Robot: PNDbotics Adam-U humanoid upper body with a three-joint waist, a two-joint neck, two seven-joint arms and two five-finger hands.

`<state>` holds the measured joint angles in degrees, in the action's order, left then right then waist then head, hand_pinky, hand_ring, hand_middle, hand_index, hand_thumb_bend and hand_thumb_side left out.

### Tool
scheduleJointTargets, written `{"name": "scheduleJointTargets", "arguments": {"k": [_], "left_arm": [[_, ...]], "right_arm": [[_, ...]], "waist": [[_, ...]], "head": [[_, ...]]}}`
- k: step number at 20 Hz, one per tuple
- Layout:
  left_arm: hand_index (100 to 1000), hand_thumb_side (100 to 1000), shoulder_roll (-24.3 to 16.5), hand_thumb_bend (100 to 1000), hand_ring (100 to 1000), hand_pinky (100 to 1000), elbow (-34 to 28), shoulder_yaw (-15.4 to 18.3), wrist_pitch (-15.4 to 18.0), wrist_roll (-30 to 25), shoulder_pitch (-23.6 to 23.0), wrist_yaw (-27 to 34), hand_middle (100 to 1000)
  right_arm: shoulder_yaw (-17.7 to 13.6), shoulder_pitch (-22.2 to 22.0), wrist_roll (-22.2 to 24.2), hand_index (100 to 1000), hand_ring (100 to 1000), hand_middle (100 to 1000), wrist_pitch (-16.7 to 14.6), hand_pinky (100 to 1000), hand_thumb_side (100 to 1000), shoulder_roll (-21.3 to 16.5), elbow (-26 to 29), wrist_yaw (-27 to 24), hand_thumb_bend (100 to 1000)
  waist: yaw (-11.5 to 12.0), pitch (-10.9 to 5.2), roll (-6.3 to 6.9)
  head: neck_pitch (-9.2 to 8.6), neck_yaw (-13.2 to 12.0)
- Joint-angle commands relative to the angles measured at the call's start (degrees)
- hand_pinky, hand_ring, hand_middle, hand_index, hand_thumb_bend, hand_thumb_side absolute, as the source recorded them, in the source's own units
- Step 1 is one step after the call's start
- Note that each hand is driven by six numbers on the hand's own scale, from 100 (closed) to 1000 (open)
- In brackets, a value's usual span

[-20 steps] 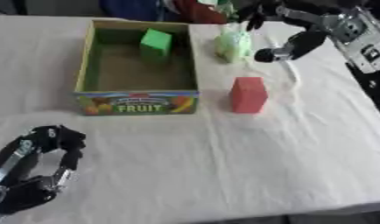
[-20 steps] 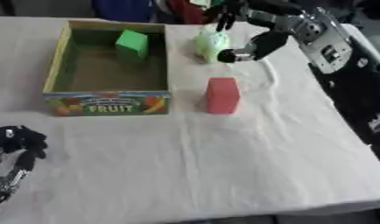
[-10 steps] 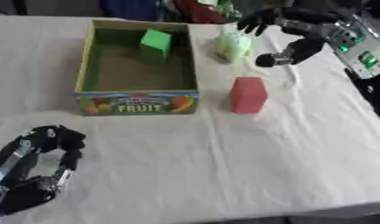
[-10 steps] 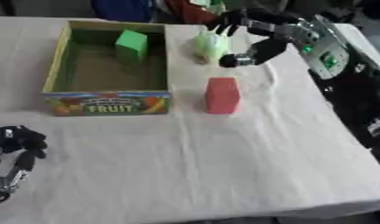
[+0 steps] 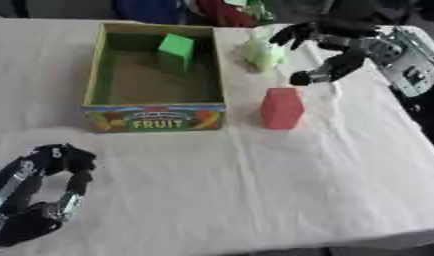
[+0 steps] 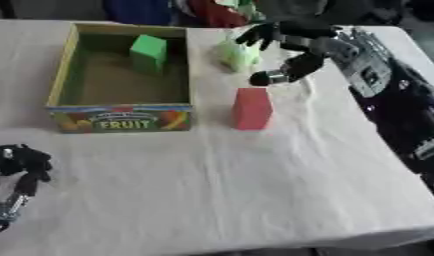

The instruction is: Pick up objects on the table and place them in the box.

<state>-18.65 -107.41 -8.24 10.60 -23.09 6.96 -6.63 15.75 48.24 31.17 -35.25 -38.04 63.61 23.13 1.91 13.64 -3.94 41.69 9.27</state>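
Note:
An open cardboard box (image 5: 155, 116) printed "FRUIT" stands at the left, with a green cube (image 5: 175, 50) inside against its far wall. Right of the box lies a pale green object (image 5: 262, 53), and nearer to me a red block (image 5: 281, 107) stands upright on the cloth. My right hand (image 5: 336, 44) hovers open beside the pale green object: its fingers spread over the object's far side, and its thumb (image 5: 306, 77) hangs apart on the right. My left hand (image 5: 35, 196) rests at the lower left, fingers relaxed, holding nothing.
A white cloth (image 5: 255, 180) covers the table, with free room across its near half. Dark, blue and red things (image 5: 168, 10) line the far edge. My right arm (image 5: 404, 65) comes in from the upper right.
My right hand has come down and closer to the pale green object, its fingers now reaching over it. The block, the box and my left hand have stayed put.

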Motion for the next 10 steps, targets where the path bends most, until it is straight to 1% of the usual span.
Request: {"name": "scheduleJointTargets", "arguments": {"k": [1, 10], "left_arm": [[739, 392, -0.69, 100, 546, 595, -0.64, 0.31, 0.20, 0.05, 0.33, -0.19, 568], [740, 392, -0.66, 100, 548, 595, -0.62, 0.29, 0.21, -0.02, 0.34, -0.18, 569]], "right_arm": [[-0.24, 0.40, 16.35, 978, 891, 906, -16.72, 778, 926, -0.97, 0.13, 0.88, 586], [0.34, -0.58, 16.43, 978, 888, 905, -16.72, 776, 950, -0.46, 0.06, 2.68, 597]], "waist": [[-0.10, -0.76, 0.24], [-0.14, -0.74, 0.24]], "head": [[-0.23, 0.18], [-0.22, 0.31]]}}
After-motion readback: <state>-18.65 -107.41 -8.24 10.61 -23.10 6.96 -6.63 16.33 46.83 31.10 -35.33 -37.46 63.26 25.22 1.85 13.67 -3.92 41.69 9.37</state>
